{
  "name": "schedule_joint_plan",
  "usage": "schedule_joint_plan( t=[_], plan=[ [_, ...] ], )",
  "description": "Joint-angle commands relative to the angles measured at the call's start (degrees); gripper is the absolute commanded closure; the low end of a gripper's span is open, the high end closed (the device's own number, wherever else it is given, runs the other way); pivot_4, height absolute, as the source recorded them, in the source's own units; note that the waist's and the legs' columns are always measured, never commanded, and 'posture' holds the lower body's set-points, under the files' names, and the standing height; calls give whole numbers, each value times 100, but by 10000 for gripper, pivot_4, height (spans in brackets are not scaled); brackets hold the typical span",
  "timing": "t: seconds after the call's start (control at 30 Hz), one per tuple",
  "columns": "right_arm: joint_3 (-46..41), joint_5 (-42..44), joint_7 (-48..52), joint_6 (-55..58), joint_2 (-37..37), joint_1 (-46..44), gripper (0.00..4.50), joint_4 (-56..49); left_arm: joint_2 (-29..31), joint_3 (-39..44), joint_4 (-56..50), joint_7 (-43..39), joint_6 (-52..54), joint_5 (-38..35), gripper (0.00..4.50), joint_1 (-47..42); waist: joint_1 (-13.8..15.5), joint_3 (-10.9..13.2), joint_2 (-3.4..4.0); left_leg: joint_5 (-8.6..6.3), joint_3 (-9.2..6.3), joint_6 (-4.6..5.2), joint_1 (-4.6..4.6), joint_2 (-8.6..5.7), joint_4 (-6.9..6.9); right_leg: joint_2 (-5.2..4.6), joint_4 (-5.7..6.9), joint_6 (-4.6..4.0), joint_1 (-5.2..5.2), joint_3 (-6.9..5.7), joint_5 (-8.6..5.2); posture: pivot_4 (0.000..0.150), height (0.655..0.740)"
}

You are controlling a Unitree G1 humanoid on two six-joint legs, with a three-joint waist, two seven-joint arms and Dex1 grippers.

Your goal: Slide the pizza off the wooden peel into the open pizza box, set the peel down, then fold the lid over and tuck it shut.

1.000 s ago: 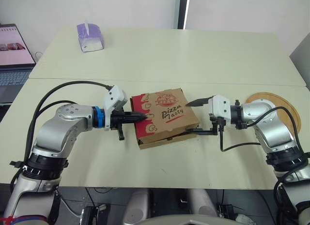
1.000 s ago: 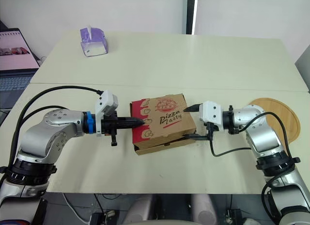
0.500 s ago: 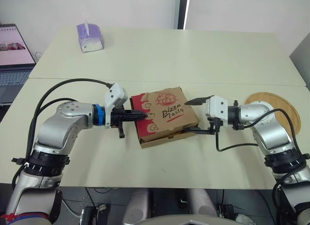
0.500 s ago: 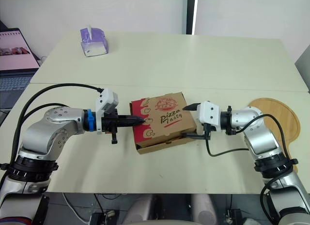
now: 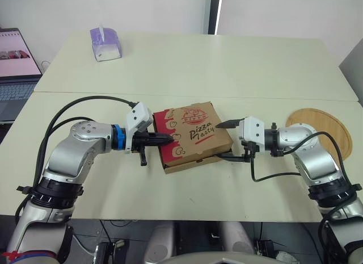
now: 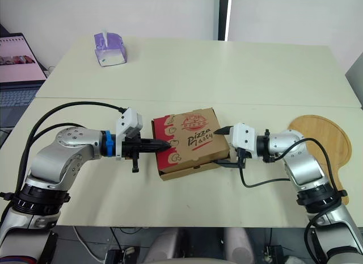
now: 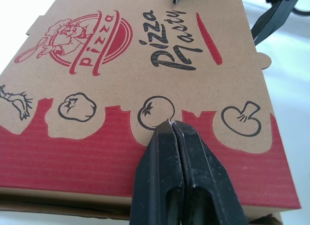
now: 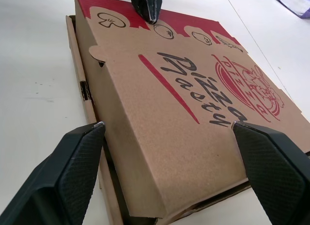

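The pizza box (image 5: 193, 136) lies in the middle of the frame on the pale table (image 5: 227, 65), with its printed lid (image 8: 184, 89) folded down over the base. The wooden peel (image 5: 317, 125) lies flat at the right edge of the frame, apart from the box.

The left gripper (image 7: 170, 124) has its two fingers pressed together with nothing between them, and their tips rest on the red border of the lid. The right gripper (image 5: 226, 140) is spread wide and holds nothing; one finger is above the right end of the box and the other is low beside it.

In the right wrist view the side flap seems to go down inside the base wall, with the lid still standing high, so I judge the tuck is not finished.

The box is thin corrugated cardboard: light, somewhat stiff, but it likely bends and springs back. It may also slide easily on the smooth table. I would press on the flat lid near an edge and push the flap close to its fold, with the other gripper bracing the opposite side.
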Motion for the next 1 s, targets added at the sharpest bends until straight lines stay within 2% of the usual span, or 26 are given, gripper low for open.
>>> schedule_joint_plan(
  t=[0.03, 0.13, 0.37, 0.47, 0.67, 0.8, 0.83, 1.0],
  plan=[
    [-64, 70, 58, 68, -116, 47, 152, -231, 65, -52, -80, -80, -157, 113, 45000, 42, 2, 0, 0, 0, 0, 0, 0, 0, 0, 0, 0, 0, 0, 0, 0, 1500, 7400],
    [-136, 155, 95, 165, -163, 86, 152, -293, 59, -68, -57, -108, -192, 149, 45000, 24, 2, 0, 0, 0, 0, 0, 0, 0, 0, 0, -1, 0, 1, 0, 0, 1500, 7400],
    [-898, 1550, -4, 1475, -57, -89, 152, -560, 32, -68, -15, -142, -223, 217, 45000, -11, 3, 0, 0, -1, -2, 1, -1, 0, 8, 0, 2, 0, 2, 0, 0, 1500, 7400],
    [-1231, 1813, -179, 1888, -117, -165, 6340, -387, 29, -65, -12, -139, -234, 233, 45000, -8, 5, 0, 0, -1, -4, 2, -2, 0, 14, 0, 2, 2, 4, 0, 1, 1500, 7400],
    [-1311, 1342, -187, 1467, -478, -237, 27295, 191, 30, -51, -28, -139, -235, 250, 45000, 0, 6, 0, 0, -2, -2, 4, -2, 0, 15, 0, 2, 4, 6, 0, 2, 1500, 7400],
    [-887, 624, 96, 647, -778, -179, 42850, 740, 32, -46, -44, -154, -237, 254, 45000, 7, 5, 0, -1, -3, 1, 4, -2, 0, 16, 0, 3, 4, 6, 0, 2, 1500, 7400],
    [-793, 540, 152, 513, -764, -142, 44730, 795, 32, -47, -44, -157, -239, 256, 45000, 4, 3, 0, -1, -2, 0, 4, -2, 0, 16, 1, 3, 4, 6, 0, 3, 1500, 7400],
    [-455, 474, 281, 407, -545, 95, 44730, 542, 45, -47, -37, -171, -243, 270, 45000, -28, -1, 0, -1, -2, 2, 4, -2, 3, 17, 4, 5, 4, 6, 2, 3, 1500, 7400]
  ],
)
